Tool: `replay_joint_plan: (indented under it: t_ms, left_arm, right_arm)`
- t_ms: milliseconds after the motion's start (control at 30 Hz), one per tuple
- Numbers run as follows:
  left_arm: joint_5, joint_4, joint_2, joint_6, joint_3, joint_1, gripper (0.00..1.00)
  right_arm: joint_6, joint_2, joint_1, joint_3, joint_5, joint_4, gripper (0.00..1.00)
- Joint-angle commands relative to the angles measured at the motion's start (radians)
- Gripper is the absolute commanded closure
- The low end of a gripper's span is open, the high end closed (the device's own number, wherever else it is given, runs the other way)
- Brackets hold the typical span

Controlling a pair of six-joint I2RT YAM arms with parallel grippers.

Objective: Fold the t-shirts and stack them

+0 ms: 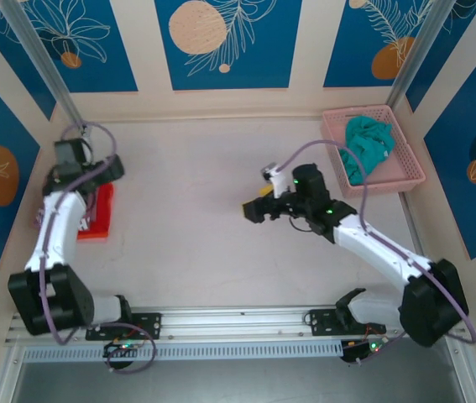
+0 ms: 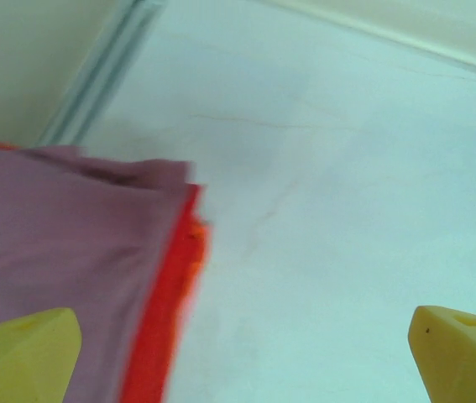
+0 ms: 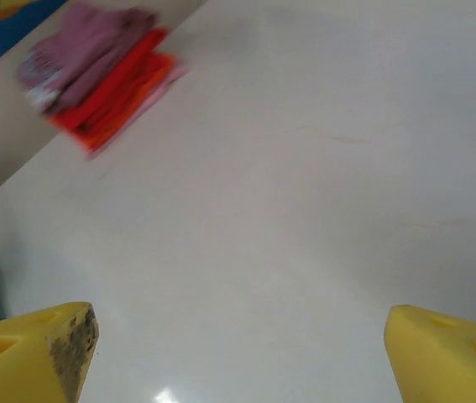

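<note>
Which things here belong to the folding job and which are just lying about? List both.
Job: mauve-pink t-shirt, lying on the red t-shirt; teal t-shirt, crumpled in the pink basket.
Just there: pink basket; table.

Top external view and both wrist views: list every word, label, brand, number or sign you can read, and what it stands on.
No text can be read.
The mauve-pink t-shirt, red t-shirt, teal t-shirt and pink basket carry no visible print.
The blue wall panels bear leaf and circle patterns, no lettering.
Both wrist views are blurred, so any small tag would be unreadable.
</note>
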Motion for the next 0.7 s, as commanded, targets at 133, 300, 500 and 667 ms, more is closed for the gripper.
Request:
replay_joint_plan:
  t_ms: [133,300,500,667]
  left_arm:
    - [-0.059,0.443,-0.224,0.021,-0.447,-0.154,0.00]
    - [-0.100,0.722,-0.294,0.171,-0.666,-0.169,0.00]
    - [-0.081,1.033,-0.166,0.241,-0.798,-0.166,0.00]
    - [-0.014,1.195,-0.012,0.256,-0.779,-0.160,0.00]
  right_arm:
    - [0.012,-0.189,-0.209,-0.174,0.282,0.038,0.10]
    - [-0.074,-0.196,-0.332,-0.327,0.388,0.272,0.05]
    - [-0.070,-0.056,-0.474,-0.426,0.382,0.552,0.02]
    - [0.001,0.116,-0.562,-0.430,0.308,0.721,0.02]
